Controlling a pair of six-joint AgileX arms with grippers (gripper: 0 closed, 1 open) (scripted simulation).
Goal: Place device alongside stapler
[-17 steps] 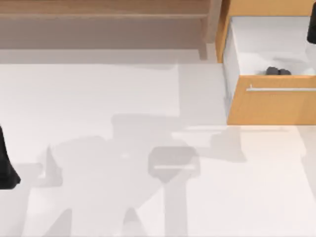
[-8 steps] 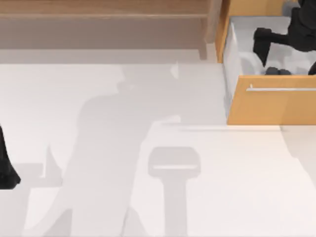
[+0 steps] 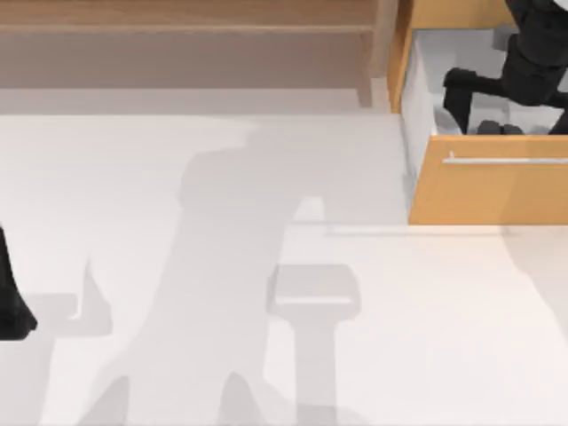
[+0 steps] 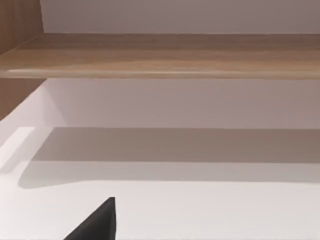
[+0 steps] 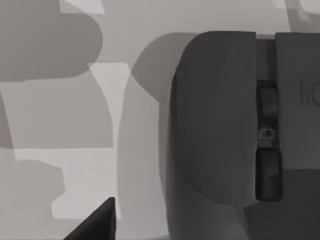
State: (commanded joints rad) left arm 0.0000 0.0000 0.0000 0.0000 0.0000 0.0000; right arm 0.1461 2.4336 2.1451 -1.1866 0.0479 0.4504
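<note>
Drawer (image 3: pixel 484 191) front hides part of the device (image 3: pixel 500 130); right gripper (image 3: pixel 506 93), fingers spread, hangs over it. Lettering unreadable. Left arm (image 3: pixel 11 297) parked, grip indiscernible.

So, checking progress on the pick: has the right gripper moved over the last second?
Yes. The right gripper has come down into the drawer, above the device.

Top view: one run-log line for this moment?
right tool: open, down inside drawer over device, no contact seen | left tool: parked at table's left edge | stapler: not seen
</note>
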